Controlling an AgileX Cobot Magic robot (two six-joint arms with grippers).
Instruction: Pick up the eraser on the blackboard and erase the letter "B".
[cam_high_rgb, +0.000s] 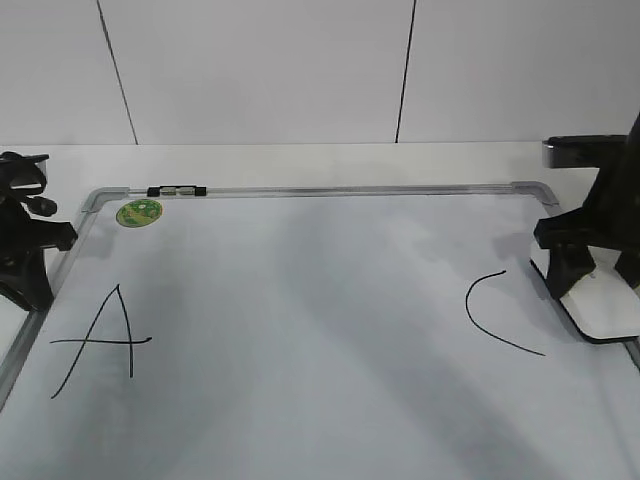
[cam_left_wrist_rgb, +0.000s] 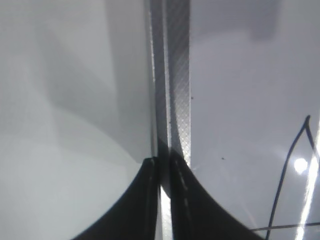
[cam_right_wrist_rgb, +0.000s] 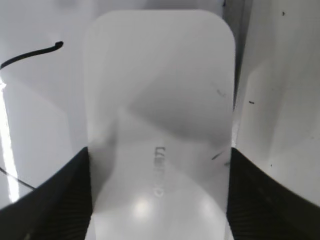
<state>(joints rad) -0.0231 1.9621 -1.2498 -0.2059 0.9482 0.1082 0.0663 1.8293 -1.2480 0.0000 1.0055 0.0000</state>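
Flat across most of the exterior view: the blackboard (cam_high_rgb: 320, 330), white surface, grey metal frame, rounded corner caps. Two letters legible on it, a slanted "A" (cam_high_rgb: 100, 340) toward the left edge and an open curved "C" (cam_high_rgb: 495, 315) toward the right; the stretch of board between them is plain white, with the letter "B" not visible. Left arm stands at the board's left edge; left gripper (cam_left_wrist_rgb: 165, 200) in its wrist view has both dark fingers pressed together with only a thin slit between, hanging right above the frame rail (cam_left_wrist_rgb: 172, 80), holding nothing. Right arm stands at the right edge; right gripper (cam_right_wrist_rgb: 159, 195) has one dark finger against each long side of the eraser (cam_right_wrist_rgb: 160, 125), clamped on it. Eraser is the white rounded block with a faint grey marking on top and a thin dark base, sitting at the board's right edge, just right of the "C"; whether its base touches the board I cannot tell. Marker pen (cam_high_rgb: 176, 190) lies along the top rail at upper left. Small round green magnet (cam_high_rgb: 138, 212) just below it on the board.
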